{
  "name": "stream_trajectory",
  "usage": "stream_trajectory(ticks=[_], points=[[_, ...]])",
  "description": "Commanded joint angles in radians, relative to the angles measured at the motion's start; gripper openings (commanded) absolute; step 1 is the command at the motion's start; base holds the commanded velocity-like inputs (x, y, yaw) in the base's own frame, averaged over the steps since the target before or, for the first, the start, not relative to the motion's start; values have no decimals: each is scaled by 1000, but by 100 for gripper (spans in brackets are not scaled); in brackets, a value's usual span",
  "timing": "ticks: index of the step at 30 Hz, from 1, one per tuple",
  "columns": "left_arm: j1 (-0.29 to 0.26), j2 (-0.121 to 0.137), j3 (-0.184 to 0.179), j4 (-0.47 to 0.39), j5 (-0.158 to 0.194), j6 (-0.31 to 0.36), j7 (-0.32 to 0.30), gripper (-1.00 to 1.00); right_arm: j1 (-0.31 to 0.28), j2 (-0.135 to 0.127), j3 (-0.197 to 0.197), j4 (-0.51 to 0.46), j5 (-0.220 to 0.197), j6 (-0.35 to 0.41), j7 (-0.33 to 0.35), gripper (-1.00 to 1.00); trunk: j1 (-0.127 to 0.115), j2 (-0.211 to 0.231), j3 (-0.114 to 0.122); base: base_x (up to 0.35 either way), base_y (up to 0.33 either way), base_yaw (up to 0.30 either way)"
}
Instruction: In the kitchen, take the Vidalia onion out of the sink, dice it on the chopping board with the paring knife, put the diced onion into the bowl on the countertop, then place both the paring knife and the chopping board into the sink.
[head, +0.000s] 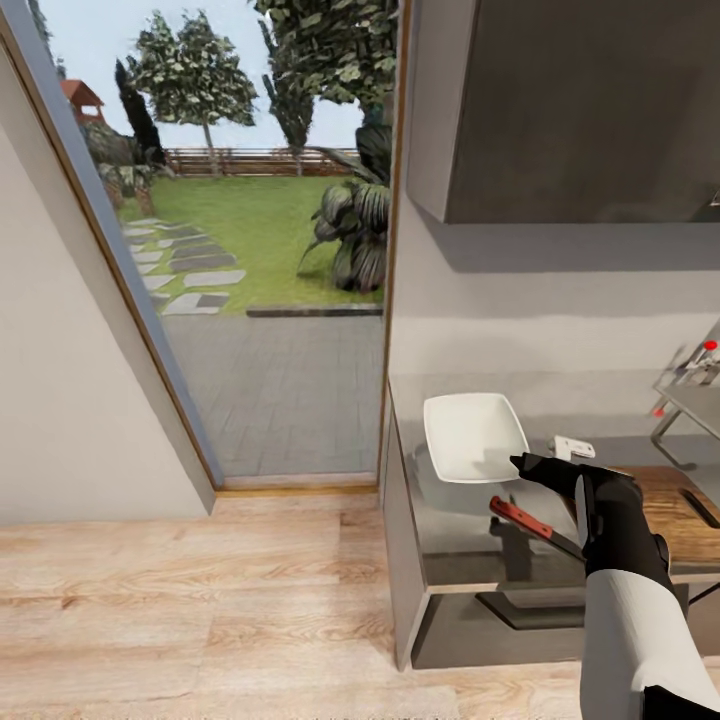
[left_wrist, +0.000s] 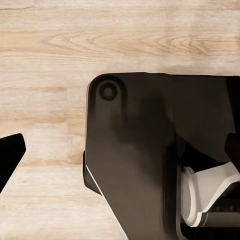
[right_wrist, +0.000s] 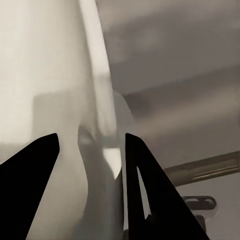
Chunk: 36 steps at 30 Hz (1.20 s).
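The white bowl (head: 472, 435) is held in my right gripper above the grey countertop (head: 450, 530), near its left end. My right gripper (head: 527, 464) is at the bowl's near right corner. In the right wrist view the right gripper (right_wrist: 90, 145) is closed on the bowl, and the bowl's (right_wrist: 45, 90) white wall fills the gap between its dark fingers. The paring knife (head: 518, 517), red-handled, lies on the counter in front of the bowl. Right of it lies the brown chopping board (head: 672, 500), partly behind my arm. A small pale lump (head: 574, 447) by the board may be onion dice; I cannot tell. A metal rack with red-tipped things shows at the right edge. My left gripper (left_wrist: 122, 145) hangs open over the floor.
A tall window (head: 250, 250) onto a garden fills the left half of the head view. A grey wall cabinet (head: 560, 110) hangs above the counter. Light wood floor (head: 200, 600) runs along the counter's left end. My dark base (left_wrist: 145, 165) is under the left gripper.
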<state>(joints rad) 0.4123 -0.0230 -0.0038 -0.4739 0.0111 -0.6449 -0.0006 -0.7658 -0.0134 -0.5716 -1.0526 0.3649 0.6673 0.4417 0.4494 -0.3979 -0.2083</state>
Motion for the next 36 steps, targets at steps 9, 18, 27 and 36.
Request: stream_trajectory(ticks=[9,18,27,36], points=[[0,0,0,-2,1,-1,0,100,-1,-1,-3,-1,8,4,9,-100,1,-2,-16,0,0,0],[0,0,0,-2,1,-1,0,100,-1,-2,-4,-1,7,4,9,-100,1,-2,-25,0,0,0],[0,0,-1,-2,1,-1,0,100,-1,-2,-4,-1,6,5,10,-100,1,-2,-25,0,0,0],[0,0,0,-2,1,-1,0,100,-1,-2,-4,-1,6,5,11,-100,1,-2,-25,37,10,0]])
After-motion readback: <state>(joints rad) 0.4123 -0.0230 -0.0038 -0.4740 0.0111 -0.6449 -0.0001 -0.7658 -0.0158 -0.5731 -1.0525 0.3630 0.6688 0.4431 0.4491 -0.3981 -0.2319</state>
